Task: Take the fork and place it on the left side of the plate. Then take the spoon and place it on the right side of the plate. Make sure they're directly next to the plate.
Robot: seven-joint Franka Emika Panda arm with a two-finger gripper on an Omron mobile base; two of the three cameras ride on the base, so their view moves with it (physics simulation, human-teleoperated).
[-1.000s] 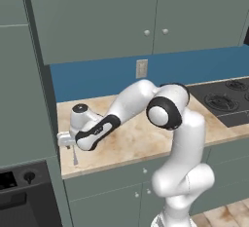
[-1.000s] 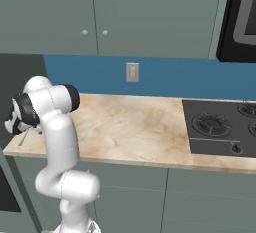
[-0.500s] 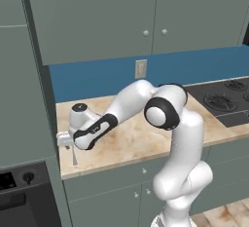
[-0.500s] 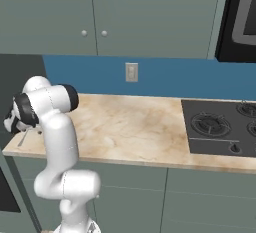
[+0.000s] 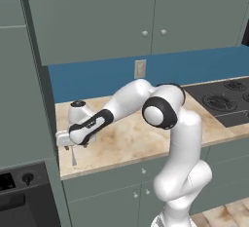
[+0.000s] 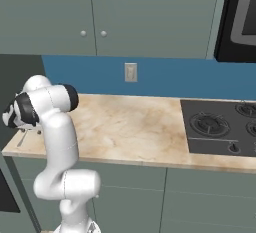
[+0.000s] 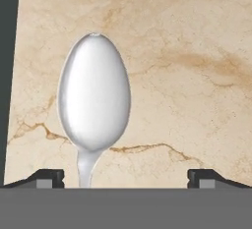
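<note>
Spoon (image 7: pixel 94 99) lies flat on the marble counter (image 7: pixel 187 51), near its left edge. Its handle is cut off at the bottom of the hand view, but its end shows in the base views. Gripper (image 7: pixel 125 176) hangs over it, tips spread wide, holding nothing.

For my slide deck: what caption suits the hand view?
Open fingers straddle the spoon lying on the marble counter.
</note>
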